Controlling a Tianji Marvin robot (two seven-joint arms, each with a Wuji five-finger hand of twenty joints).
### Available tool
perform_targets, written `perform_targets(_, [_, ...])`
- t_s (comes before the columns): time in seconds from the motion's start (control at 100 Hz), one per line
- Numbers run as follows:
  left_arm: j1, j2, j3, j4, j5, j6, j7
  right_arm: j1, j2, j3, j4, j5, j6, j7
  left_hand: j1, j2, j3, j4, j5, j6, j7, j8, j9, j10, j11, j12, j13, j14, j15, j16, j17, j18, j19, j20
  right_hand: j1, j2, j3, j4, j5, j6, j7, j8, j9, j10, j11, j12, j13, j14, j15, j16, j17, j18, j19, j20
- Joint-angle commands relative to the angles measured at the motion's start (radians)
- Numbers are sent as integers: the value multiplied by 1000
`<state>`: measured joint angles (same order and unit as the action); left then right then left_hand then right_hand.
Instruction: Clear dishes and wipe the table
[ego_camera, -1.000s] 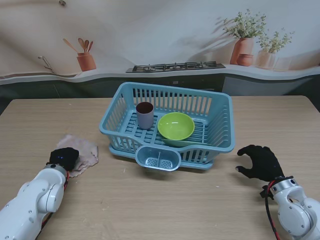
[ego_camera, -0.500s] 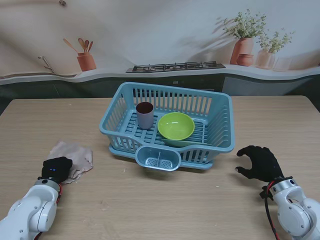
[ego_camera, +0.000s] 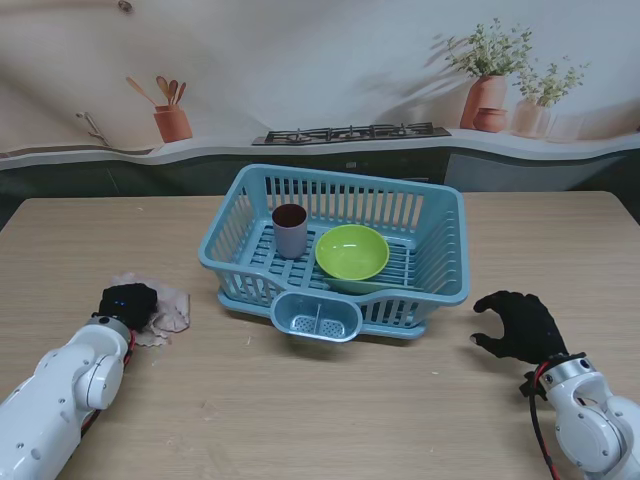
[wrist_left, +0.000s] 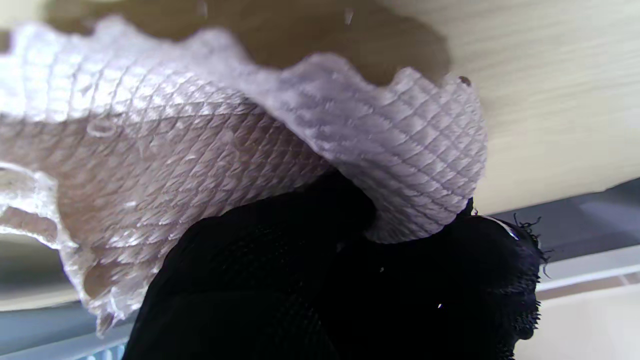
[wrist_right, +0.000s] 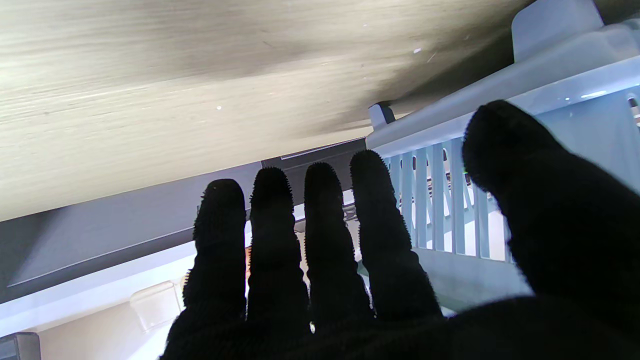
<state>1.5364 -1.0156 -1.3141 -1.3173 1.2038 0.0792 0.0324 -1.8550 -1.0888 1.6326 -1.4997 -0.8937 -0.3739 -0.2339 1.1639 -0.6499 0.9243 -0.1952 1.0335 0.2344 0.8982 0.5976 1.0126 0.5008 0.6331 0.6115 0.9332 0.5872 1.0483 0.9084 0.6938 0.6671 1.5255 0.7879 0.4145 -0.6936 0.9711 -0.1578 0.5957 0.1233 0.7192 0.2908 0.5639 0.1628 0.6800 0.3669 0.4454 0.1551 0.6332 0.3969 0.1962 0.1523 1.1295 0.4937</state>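
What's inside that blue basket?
The basket holds a cup and a green bowl. Its front pocket looks empty. Anything under the bowl is hidden.

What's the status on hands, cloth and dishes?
Left hand shut on pink cloth, bunched on table. Right hand open, empty, right of dish rack. Cup and green bowl racked. Nothing blocking.

Backdrop mural behind table: black gas hob (ego_camera: 348, 132), terracotta utensil pot (ego_camera: 172, 122), terracotta plant pots (ego_camera: 485, 101).
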Motion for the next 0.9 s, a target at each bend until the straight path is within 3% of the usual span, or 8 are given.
perform_targets(0.0, [-32, -1, 12, 10, -8, -7, -23, -3, 1, 2, -3, -6, -6, 9, 22, 36, -8, 13, -40, -43, -72, -44, -21, -3, -7, 15, -42, 57, -10, -8, -42, 7, -19, 8, 12, 18, 8, 11, 1, -2, -7, 5, -1, 0, 2, -12, 0, 8, 7, 4, -15, 7, -1, 8])
perform_targets(0.11, [-82, -3, 46, 55, -35, -13, -2, -2, 1, 4, 0, -8, -8, 7, 30, 39, -14, 10, -54, -51, -75, -42, -31, -22, -43, 11, -87, 60, -68, -49, -120, 25, -90, 14, 11, 18, 6, 11, 1, -2, -7, 5, -1, -1, 3, -12, -1, 8, 7, 4, -15, 10, -1, 8])
perform_targets(0.27, [-99, -9, 55, 64, -67, -21, 23, 0, 1, 5, 5, -9, -4, 1, -11, 56, 9, 24, -77, -59, -167, -130, -65, -59, -148, -20, -197, 67, -195, -147, -287, 31, -244, 56, 12, 18, 6, 11, 1, -2, -7, 5, 0, 0, 3, -12, -1, 8, 7, 4, -16, 8, -1, 8])
perform_targets(0.31, [-95, -8, 49, 60, -62, -34, 30, -1, 0, 6, 5, -9, -4, 1, -43, 54, 25, 32, -94, -41, -199, -158, -86, -55, -150, -35, -213, 65, -211, -161, -308, 31, -268, 57, 11, 17, 5, 11, 2, -3, -6, 5, 1, 0, 3, -12, 0, 8, 7, 4, -16, 9, -1, 8])
perform_targets(0.41, [-75, -7, 23, 41, -47, -75, 56, -3, 0, 6, 4, -8, -2, 2, -94, -13, -5, 14, -158, 19, -261, -196, -194, -39, -75, -72, -266, 61, -213, -161, -356, 31, -282, 68, 10, 18, 4, 11, 1, -2, -7, 5, 0, -1, 2, -12, 0, 8, 7, 4, -16, 8, -1, 8])
perform_targets(0.54, [-29, -6, -28, -7, -21, -130, 72, -3, 1, 6, 3, -8, -3, 4, -251, -42, 53, 8, -189, 62, -413, -202, -334, -40, -20, -176, -363, 46, -258, -176, -433, 31, -314, 29, 8, 17, 2, 11, 0, -3, -8, 4, 0, -1, 2, -12, 0, 8, 7, 4, -16, 8, -2, 8])
perform_targets(0.67, [22, -6, -76, -62, 1, -151, 75, 0, 1, 6, 5, -8, -9, 6, -360, -17, 95, 71, -181, 102, -516, -217, -393, -28, -47, -192, -427, 57, -310, -201, -503, 31, -390, -32, 5, 12, -1, 11, 0, -3, -9, 4, 0, -1, 1, -13, -1, 8, 5, 3, -16, 11, -3, 8])
perform_targets(0.89, [83, -10, -126, -118, 17, -187, 101, 3, 1, 9, 8, -8, -19, 5, -426, -13, 73, 71, -214, 93, -702, -246, -496, -53, -98, -217, -517, 38, -384, -243, -574, 29, -434, -113, -3, 3, -13, 10, -4, -2, -14, 2, -3, 0, -7, -16, -2, 6, -1, 0, -19, 13, -7, 7])
